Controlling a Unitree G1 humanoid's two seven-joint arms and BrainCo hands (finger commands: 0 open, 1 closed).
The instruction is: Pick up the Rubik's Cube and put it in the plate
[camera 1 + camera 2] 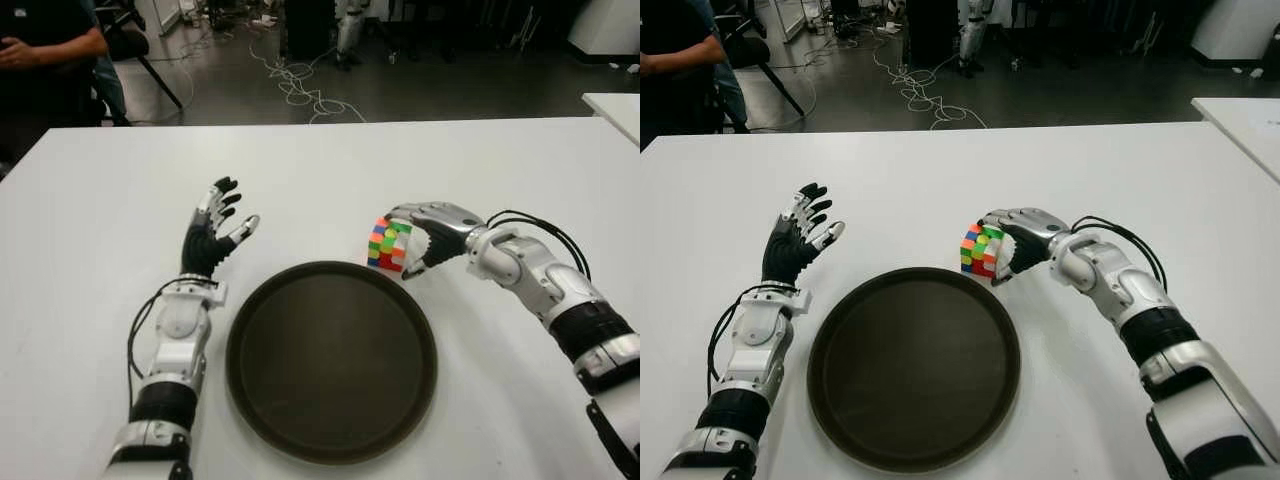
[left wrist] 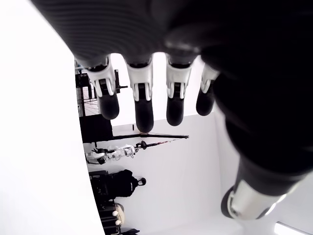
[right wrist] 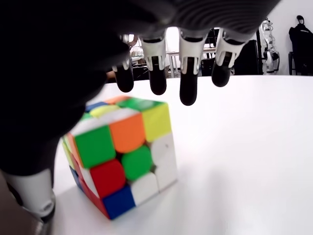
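The Rubik's Cube [image 1: 388, 245] stands tilted on the white table [image 1: 100, 220], just off the far right rim of the round dark plate [image 1: 255, 395]. My right hand [image 1: 418, 240] reaches in from the right and is low at the cube, with the cube between its open fingers and thumb. In the right wrist view its fingers [image 3: 188, 83] stretch straight out above and past the cube [image 3: 122, 152] without wrapping it, and the thumb sits beside it. The plate holds nothing. Left of the plate, my left hand [image 1: 215, 225] shows with fingers [image 2: 142, 107] spread, holding nothing.
A person [image 1: 40, 50] sits beyond the table's far left corner. Cables [image 1: 300, 80] lie on the floor behind the table. A second white table's corner [image 1: 615, 105] shows at the far right.
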